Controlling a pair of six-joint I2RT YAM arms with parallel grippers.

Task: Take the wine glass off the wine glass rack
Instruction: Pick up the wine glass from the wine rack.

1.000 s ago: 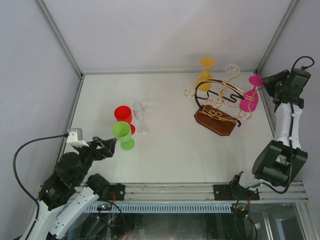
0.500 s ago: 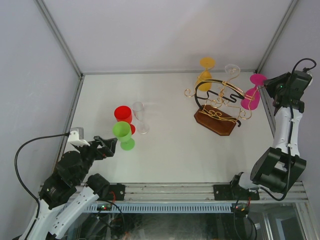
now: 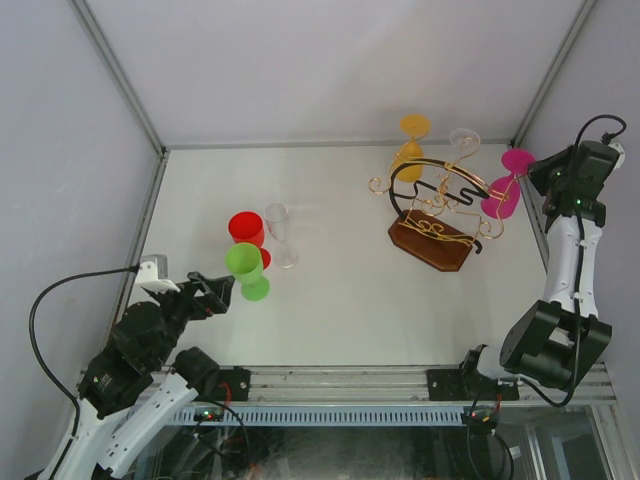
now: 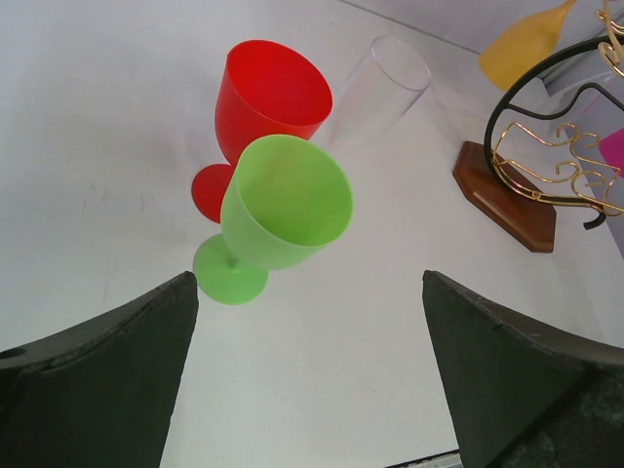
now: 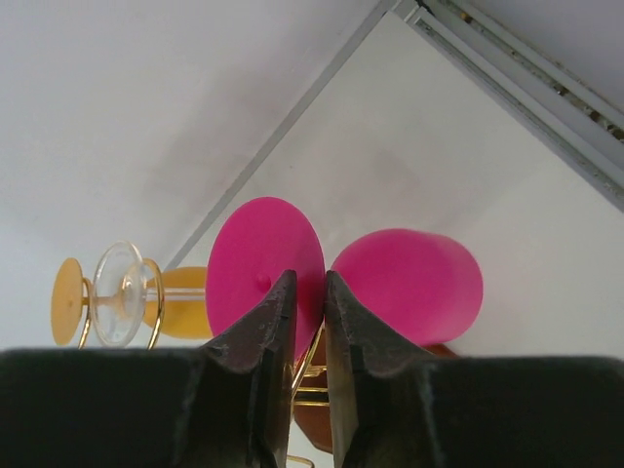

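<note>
A pink wine glass (image 3: 498, 203) hangs upside down on the right side of the wine glass rack (image 3: 432, 240), which has a brown wooden base, a black arch and gold wire arms. My right gripper (image 3: 535, 172) reaches it from the right. In the right wrist view the right gripper (image 5: 310, 278) has closed to a narrow slot on the stem, the pink foot (image 5: 258, 258) to the left of the fingers and the pink bowl (image 5: 409, 283) to the right. My left gripper (image 3: 222, 285) stands wide open near the front left, holding nothing.
A yellow glass (image 3: 410, 150) and a clear glass (image 3: 463, 140) hang on the rack's far side. A red glass (image 3: 244, 228), a green glass (image 3: 243, 265) and a clear flute (image 3: 280, 235) stand just ahead of the left gripper (image 4: 307, 278). The frame post stands at the back right.
The right gripper's fingers have closed in on the pink glass's stem. The right wrist shifted slightly left and toward the front. The left arm has not moved.
</note>
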